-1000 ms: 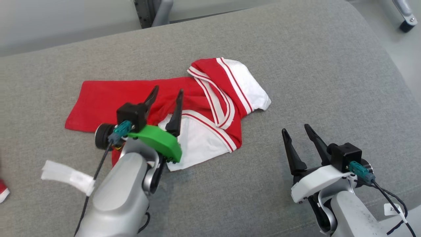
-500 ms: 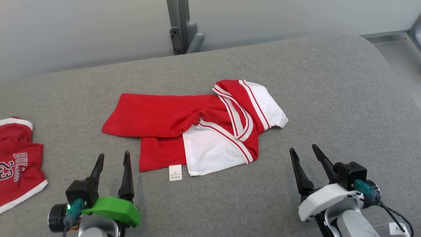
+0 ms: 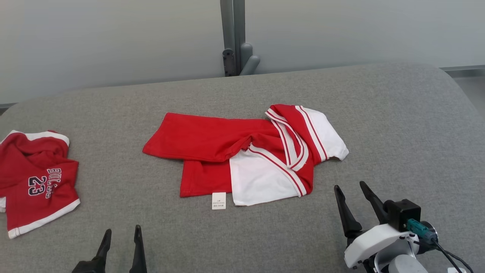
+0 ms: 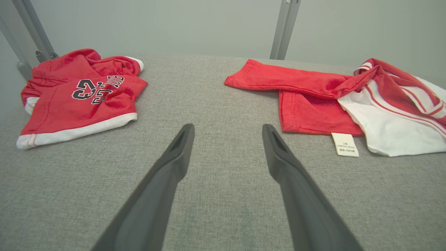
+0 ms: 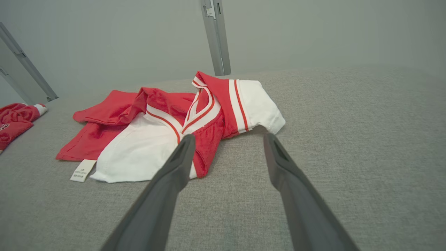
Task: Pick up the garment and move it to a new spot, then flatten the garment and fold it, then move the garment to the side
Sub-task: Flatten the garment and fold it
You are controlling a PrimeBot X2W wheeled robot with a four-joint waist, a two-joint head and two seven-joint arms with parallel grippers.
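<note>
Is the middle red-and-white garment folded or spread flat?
Folded, loosely: the garment lies in overlapping layers, with striped trim crossing over the white panel.

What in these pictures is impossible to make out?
Label writing: too small in every view.
Left claw: the head view's bottom edge cuts off all but its fingertips.
Printed garment: cut by the right wrist view's left edge, lettering mostly lost there.
Middle garment: folded over itself, so its lower layers and full shape are hidden.
</note>
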